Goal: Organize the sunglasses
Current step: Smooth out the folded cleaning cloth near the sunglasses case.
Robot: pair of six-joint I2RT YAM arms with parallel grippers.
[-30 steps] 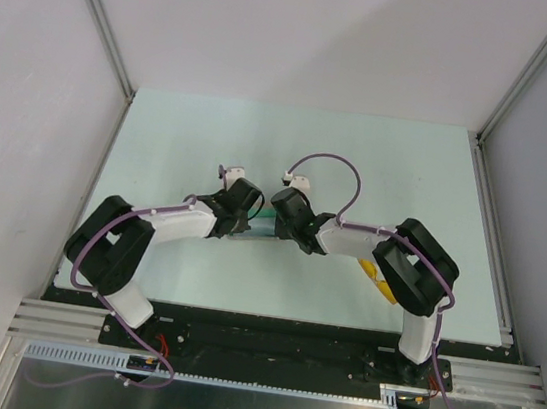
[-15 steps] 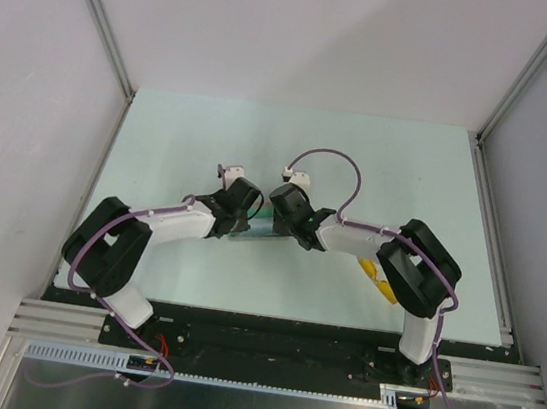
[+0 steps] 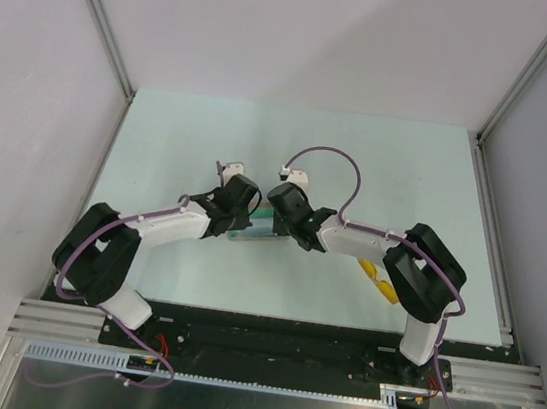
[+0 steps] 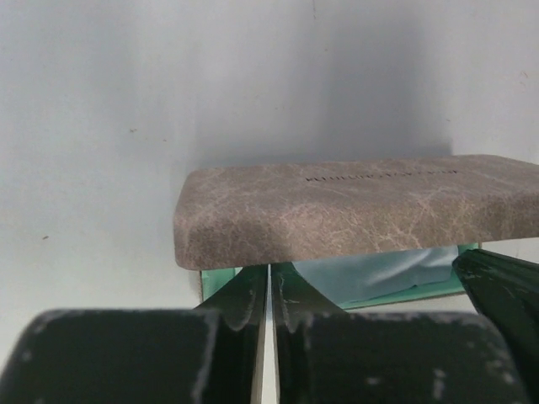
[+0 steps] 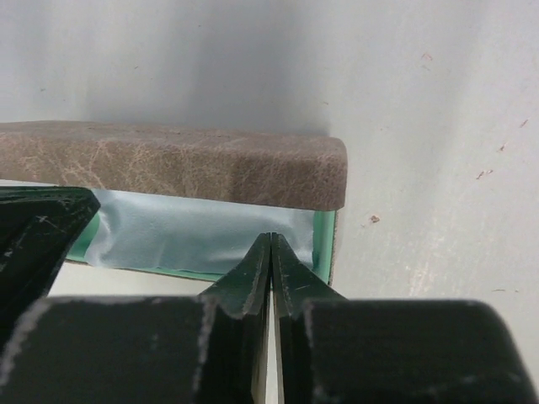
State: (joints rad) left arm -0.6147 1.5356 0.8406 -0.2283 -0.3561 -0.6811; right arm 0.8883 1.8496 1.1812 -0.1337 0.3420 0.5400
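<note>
I see the left end effector [image 4: 269, 274] and right end effector [image 5: 270, 246] each with fingers pressed together, tips at the green lower edge of the lid-raised case [image 4: 354, 210] mid-tabletop [image 3: 182, 132], while the sunglasses [image 3: 381, 280] lie at its four o'clock, partly under the right arm [image 3: 424, 275].

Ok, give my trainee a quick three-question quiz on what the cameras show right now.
1. True or false: the sunglasses are inside the case.
2. What shows inside the part-open case? A) a blue cloth B) a pen C) nothing
3. Fill in: the left gripper and the right gripper both have their jaws ____.

Key: 1 false, they lie out on the table; 2 A; 3 shut.
</note>
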